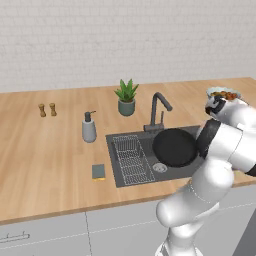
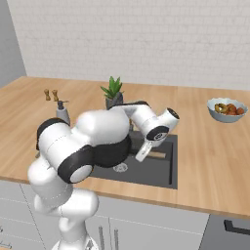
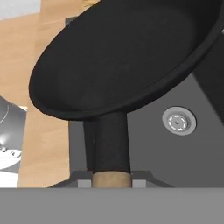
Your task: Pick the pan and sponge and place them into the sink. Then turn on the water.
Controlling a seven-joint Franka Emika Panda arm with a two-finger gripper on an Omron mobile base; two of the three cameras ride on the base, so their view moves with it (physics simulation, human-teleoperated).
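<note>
My gripper (image 3: 111, 177) is clamped narrowly on the pan (image 3: 127, 52) by its slim wooden handle; pan hangs tilted over the sink (image 1: 131, 177), above the drain. Rigid, probably head-heavy, so a grip nearer the bowl seems steadier. Sponge (image 1: 98, 171) lies on the counter, left of the sink.

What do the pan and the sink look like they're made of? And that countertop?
The pan looks like matte black coated metal, with no shine; its handle turns pale tan, seemingly wood. The sink is dark grey and dull, perhaps stone composite or coated metal; its drain looks like polished steel. The countertop shows warm plank lines, likely wood or wood laminate.
</note>
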